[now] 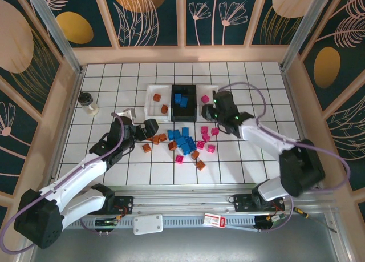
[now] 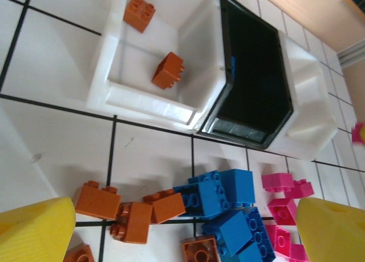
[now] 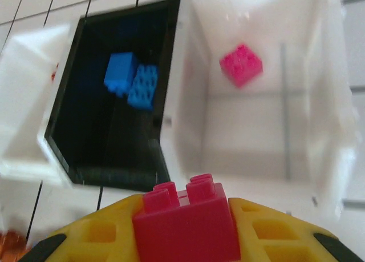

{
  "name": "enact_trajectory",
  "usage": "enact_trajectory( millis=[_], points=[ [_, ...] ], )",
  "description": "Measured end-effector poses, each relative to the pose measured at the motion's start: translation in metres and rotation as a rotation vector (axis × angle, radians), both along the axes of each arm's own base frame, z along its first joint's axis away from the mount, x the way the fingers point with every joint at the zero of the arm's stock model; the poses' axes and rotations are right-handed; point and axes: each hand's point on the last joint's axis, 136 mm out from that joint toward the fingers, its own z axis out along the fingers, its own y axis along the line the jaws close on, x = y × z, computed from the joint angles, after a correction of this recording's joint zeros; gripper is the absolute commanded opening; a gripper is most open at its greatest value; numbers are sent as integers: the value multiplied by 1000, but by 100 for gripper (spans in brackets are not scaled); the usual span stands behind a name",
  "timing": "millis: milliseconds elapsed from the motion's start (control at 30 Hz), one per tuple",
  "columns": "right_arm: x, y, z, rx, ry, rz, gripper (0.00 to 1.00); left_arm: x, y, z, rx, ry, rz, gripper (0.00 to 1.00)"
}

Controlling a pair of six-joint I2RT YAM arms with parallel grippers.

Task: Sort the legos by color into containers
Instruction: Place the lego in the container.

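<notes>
The right tool (image 3: 188, 216) is clenched on a pink brick (image 3: 188, 236), its yellow fingers (image 3: 274, 233) pressing on either side of it; it hangs close above the right white tray (image 3: 251, 142), and from overhead it covers much of that tray; a second pink brick (image 3: 241, 64) lies inside the tray, toward its far side; next to it the black tray (image 3: 85, 142) holds two blue bricks (image 3: 131, 79) lying together; on the other side of the black one, the left white tray (image 2: 137, 56) has two orange bricks (image 2: 168, 69) in it, apart from each other; the three trays stand touching in a row on the white tiled table (image 1: 251, 91); the left tool (image 2: 182, 236) is released, its fingers spread wide, hovering over the loose bricks (image 1: 183, 142) scattered on the table in front of the trays, blue in the middle, orange mostly toward the left, pink toward the right; a small clear jar (image 1: 88, 104) with a dark lid stands well apart at the left of the table.
</notes>
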Motion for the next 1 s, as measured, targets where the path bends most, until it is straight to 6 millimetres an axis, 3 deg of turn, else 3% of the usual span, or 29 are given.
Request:
enact_trajectory(
  millis=[133,167,200,267,367,467,533,733,867,1000],
  points=[
    [49,-4,-28,-37,36,-62,28,-1,7,-8,24,26,31,99],
    [55,-6,-36,-48,49,-73,32,-1,8,-10,30,33,35,99],
    [60,-7,-45,-58,65,-81,44,-2,9,-13,38,41,41,99],
    [68,-8,-57,-71,85,-93,59,-2,11,-20,54,60,49,98],
    [71,-8,-60,-81,92,-93,63,-3,13,-28,72,84,53,98],
    [71,-7,-51,-74,73,-93,65,-3,13,-32,79,95,53,99],
    [64,-11,-44,-68,59,-96,66,-3,12,-32,80,97,48,98],
    [1,-31,-20,-35,19,-101,66,-4,11,-32,81,94,36,98],
    [-37,-41,-40,-41,60,-97,67,-2,9,-30,73,85,33,98],
    [-54,-50,-71,-85,135,-95,67,-1,6,-31,65,88,21,99]
  ],
)
